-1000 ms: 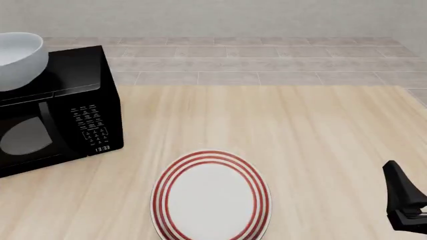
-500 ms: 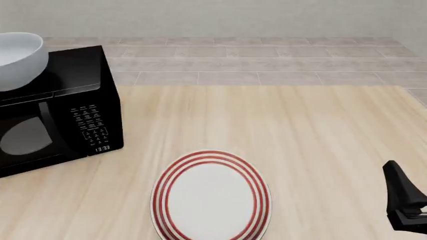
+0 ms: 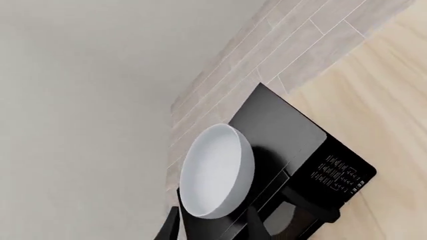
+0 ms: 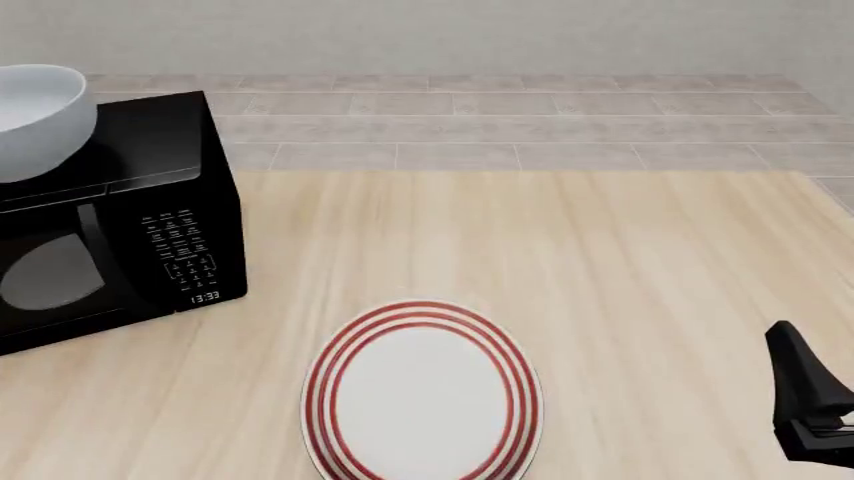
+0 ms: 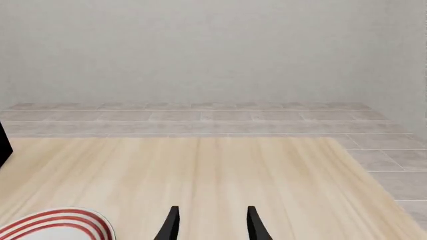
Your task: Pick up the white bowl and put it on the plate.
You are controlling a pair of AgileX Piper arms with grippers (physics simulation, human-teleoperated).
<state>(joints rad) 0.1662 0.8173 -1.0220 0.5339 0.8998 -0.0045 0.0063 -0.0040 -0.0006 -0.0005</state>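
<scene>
Progress: I judge nothing done; pick-up and placement both remain.
White bowl (image 4: 38,118): sits on top of the black microwave (image 4: 127,225) at the tabletop's far-left corner, untouched.
Plate (image 4: 422,395): bare, flat near the middle of the near edge, well apart from the microwave.
Left pincer (image 3: 208,224): fingers apart, nothing between them, aimed at the bowl from a distance; not seen in the front view.
Right pincer (image 5: 210,224): fingers apart, empty, low by the near-right corner, right of the plate.
Tabletop (image 4: 627,260): bare wood from the plate out to the right and far edges.
Open room: I see an unobstructed run between microwave and plate; the microwave's height calls for a lifted approach.
</scene>
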